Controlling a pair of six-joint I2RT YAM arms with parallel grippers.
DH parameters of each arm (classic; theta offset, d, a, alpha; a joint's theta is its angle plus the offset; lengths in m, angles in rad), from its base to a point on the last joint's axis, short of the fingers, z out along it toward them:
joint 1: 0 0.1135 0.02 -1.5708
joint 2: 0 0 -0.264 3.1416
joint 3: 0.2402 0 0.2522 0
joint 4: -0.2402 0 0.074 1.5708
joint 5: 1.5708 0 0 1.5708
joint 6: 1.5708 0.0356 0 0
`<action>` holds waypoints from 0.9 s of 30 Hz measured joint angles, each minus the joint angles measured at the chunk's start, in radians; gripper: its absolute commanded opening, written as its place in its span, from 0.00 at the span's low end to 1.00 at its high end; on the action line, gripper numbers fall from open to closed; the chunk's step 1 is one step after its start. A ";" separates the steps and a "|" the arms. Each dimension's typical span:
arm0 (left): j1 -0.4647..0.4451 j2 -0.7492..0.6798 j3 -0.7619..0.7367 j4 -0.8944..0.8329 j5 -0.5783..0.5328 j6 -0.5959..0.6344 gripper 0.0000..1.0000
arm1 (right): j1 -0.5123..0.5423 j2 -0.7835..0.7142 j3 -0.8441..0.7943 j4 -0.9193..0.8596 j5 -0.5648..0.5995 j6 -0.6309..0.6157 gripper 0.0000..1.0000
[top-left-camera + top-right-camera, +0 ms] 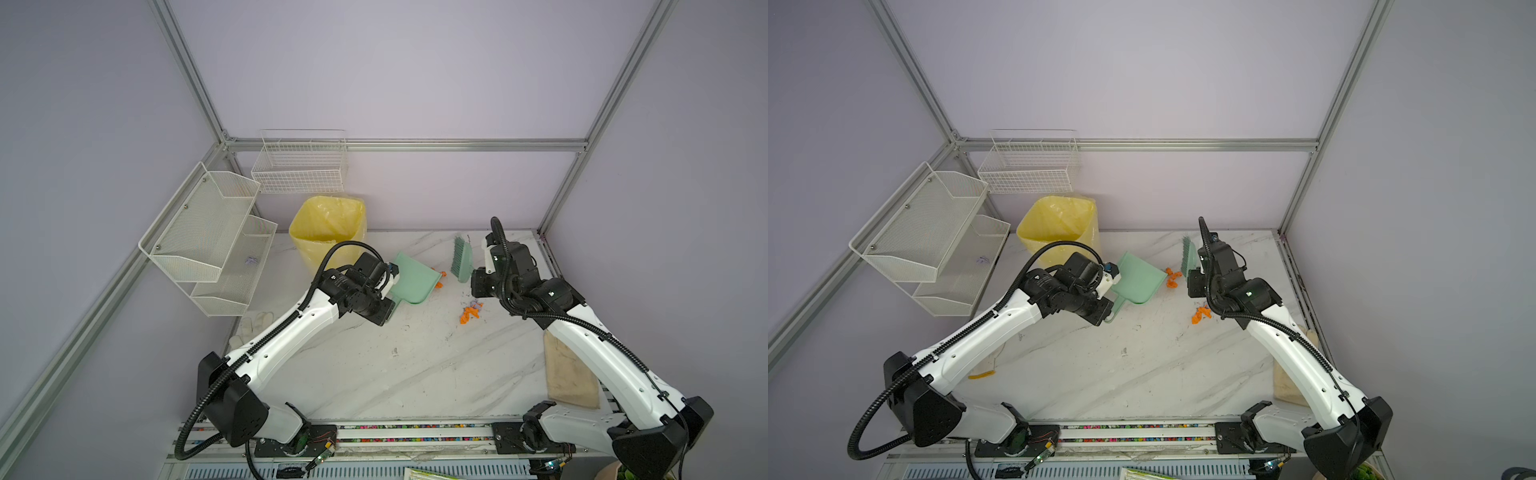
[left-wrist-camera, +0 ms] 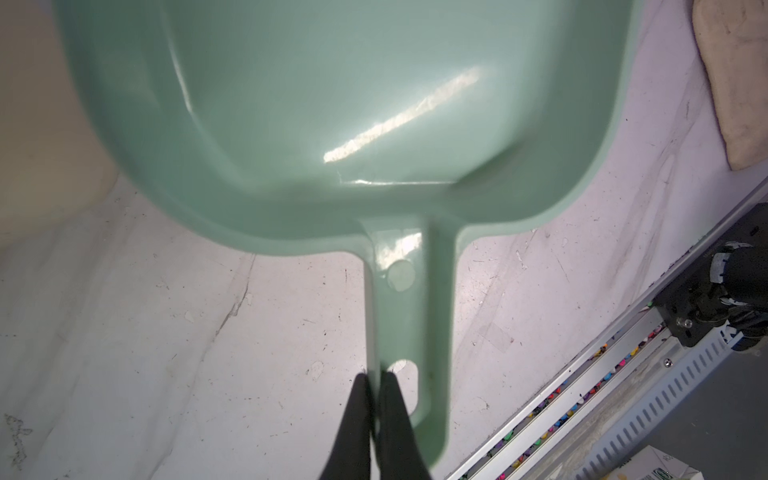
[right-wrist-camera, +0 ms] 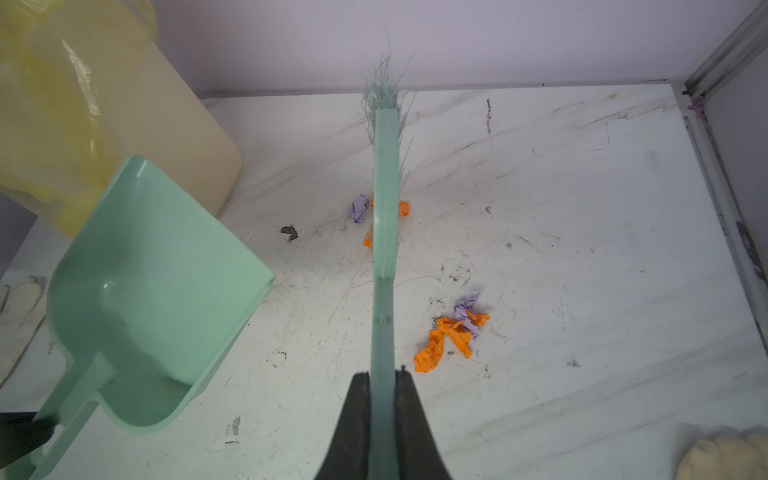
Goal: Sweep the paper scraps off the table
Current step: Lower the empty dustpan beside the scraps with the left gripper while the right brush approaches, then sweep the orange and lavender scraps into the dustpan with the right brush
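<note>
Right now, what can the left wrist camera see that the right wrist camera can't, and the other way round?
Only the left wrist view shows the rail with little coloured bits running along the table's edge. Only the right wrist view shows the paper scraps, orange and lilac, and the green brush that the right tool is shut on. Both views show the green dustpan and the white marble table.

White marble-veined table [image 1: 415,374], scuffed and littered.
Orange and lilac paper scraps [image 1: 469,312] lie in two small heaps right of centre in both top views. A yellow-lined bin [image 1: 328,232] stands at the table's upper left corner. A beige cloth [image 1: 569,374] lies along the right edge, and what may be white gloves [image 1: 253,326] lie at the left edge.
</note>
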 measured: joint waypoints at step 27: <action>-0.166 0.094 -0.095 0.058 0.084 -0.158 0.00 | -0.053 0.091 -0.072 -0.031 0.238 -0.344 0.00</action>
